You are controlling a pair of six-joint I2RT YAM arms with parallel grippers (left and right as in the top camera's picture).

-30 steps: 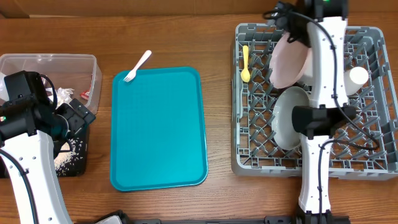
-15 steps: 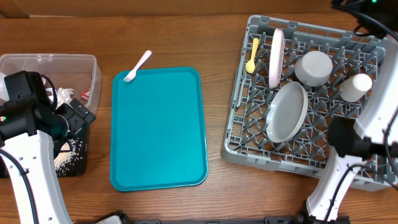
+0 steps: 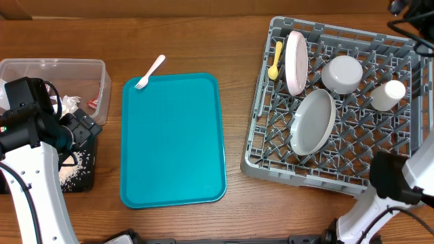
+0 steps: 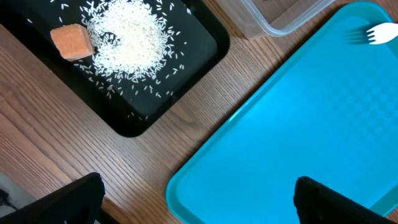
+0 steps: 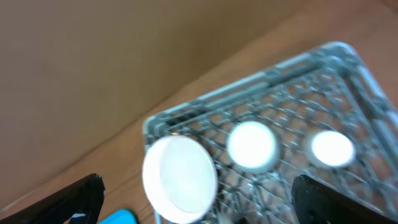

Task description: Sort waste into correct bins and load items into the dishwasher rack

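Observation:
The grey dishwasher rack stands skewed at the right. It holds the pinkish plate on edge, the grey-green plate, the white bowl, the small cup and the yellow spoon. The pale fork lies at the teal tray's far left corner. The black tray holds rice and the orange cube. My left gripper is open and empty to the left of the teal tray. My right gripper is open and empty, high above the rack. No knife shows.
The flat teal tray lies mid-table. The clear tub at the far left holds a white napkin and a red-and-white wrapper. My right arm's base overlaps the rack's near right corner.
My right arm let go of the pinkish plate and rose away to the upper right. The rack turned and shifted. The plate now leans a little more. My left arm stayed put.

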